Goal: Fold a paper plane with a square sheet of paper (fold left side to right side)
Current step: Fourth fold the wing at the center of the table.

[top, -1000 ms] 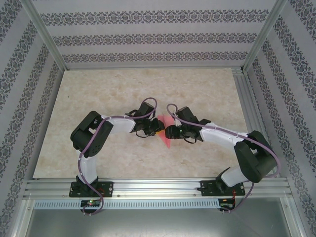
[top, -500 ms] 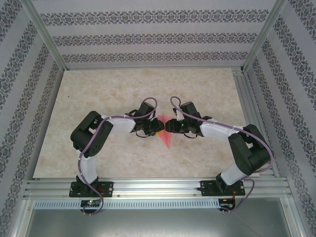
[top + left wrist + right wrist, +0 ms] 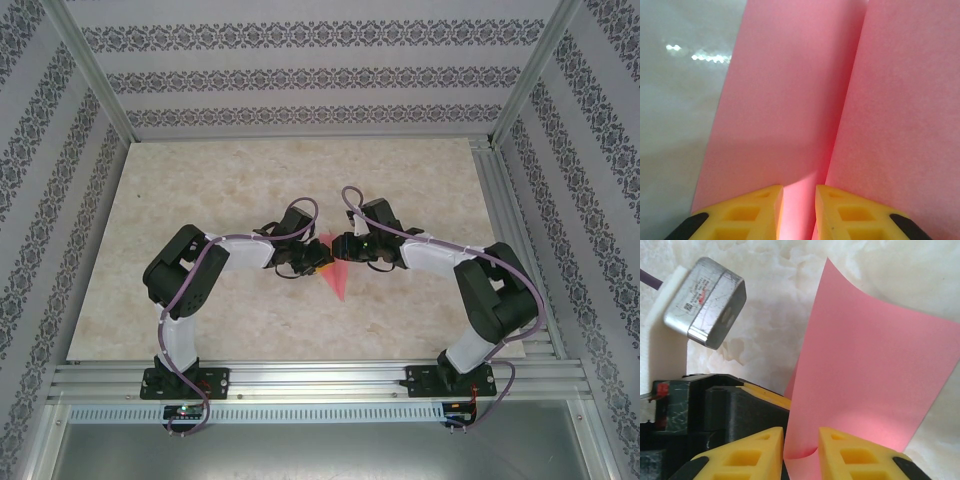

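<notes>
The square sheet of paper (image 3: 875,375) was held down by the left gripper (image 3: 799,205); a firm clamp by the right gripper (image 3: 801,447) couldn't be confirmed. Could easily get torn if tugged apart.

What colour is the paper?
The thin paper sheet is pink, clearest in the right wrist view.

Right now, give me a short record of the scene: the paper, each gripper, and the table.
paper: square sheet of paper, pink, partly folded, pointed end toward the arm bases
left gripper: part open, holding the paper down
right gripper: paper between its fingers, grip unclear
table: marbled beige top
</notes>
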### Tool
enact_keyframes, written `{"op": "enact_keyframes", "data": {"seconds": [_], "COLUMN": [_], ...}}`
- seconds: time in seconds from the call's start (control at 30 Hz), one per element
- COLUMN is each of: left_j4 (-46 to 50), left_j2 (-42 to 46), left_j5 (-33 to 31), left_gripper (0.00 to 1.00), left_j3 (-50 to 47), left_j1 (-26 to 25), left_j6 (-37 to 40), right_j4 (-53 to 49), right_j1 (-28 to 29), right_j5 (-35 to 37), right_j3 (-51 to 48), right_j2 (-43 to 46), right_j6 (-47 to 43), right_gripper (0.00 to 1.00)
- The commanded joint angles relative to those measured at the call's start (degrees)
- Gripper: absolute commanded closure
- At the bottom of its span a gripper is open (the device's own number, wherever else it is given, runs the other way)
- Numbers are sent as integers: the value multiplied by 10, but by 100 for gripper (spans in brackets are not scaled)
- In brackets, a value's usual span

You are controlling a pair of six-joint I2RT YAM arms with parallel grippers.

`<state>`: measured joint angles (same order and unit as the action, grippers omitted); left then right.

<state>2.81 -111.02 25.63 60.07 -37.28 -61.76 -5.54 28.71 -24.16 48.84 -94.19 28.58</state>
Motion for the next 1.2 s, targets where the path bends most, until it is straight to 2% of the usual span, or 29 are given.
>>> {"op": "enact_keyframes", "data": {"seconds": [0.0, 0.2, 1.17], "left_j4": [43, 43, 44], "left_j2": [-26, -27, -28], "left_j5": [-23, -24, -25], "left_gripper": [73, 73, 73], "left_j3": [-3, -4, -6], "left_j1": [-10, -10, -10], "left_j6": [17, 16, 16], "right_j4": [-4, -26, -38], "right_j1": [-5, -14, -45], "right_j5": [1, 8, 19], "right_j3": [19, 25, 22], "right_j2": [-6, -6, -55], "right_j6": [-6, -23, -56], "right_gripper": [79, 96, 95]}}
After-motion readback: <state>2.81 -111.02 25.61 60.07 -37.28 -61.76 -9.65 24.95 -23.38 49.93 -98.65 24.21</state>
